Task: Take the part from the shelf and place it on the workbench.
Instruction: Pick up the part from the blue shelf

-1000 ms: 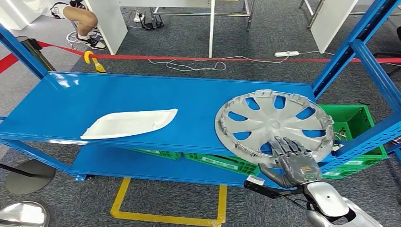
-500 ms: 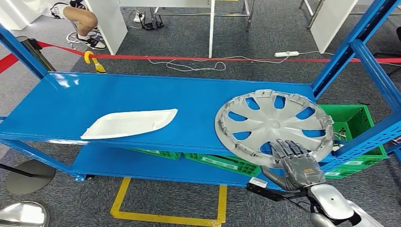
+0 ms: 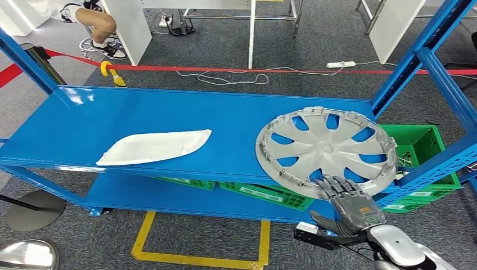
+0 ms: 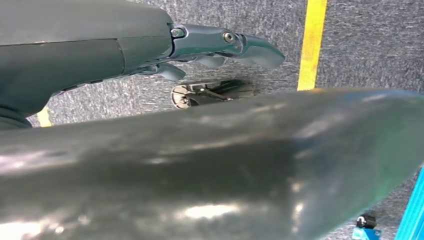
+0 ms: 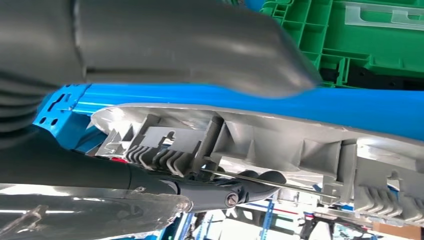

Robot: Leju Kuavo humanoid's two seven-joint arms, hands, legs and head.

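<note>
Right hand (image 3: 353,203) is open at the near rim of the silver hubcap (image 3: 326,147), thumb out to the left; hubcap's lying at the right end of the blue shelf (image 3: 169,112), overhanging the near edge. Left hand (image 4: 220,45) is hanging over carpet w/ fingers apart, holding nothing. No writing legible.

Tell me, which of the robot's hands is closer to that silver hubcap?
Right. The right hand is at the hubcap's near rim; the left hand hangs low over the carpet.

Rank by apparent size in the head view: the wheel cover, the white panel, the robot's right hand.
1. wheel cover
2. white panel
3. right hand, though it sits nearer the camera, so it looks bigger than it would on the shelf.
</note>
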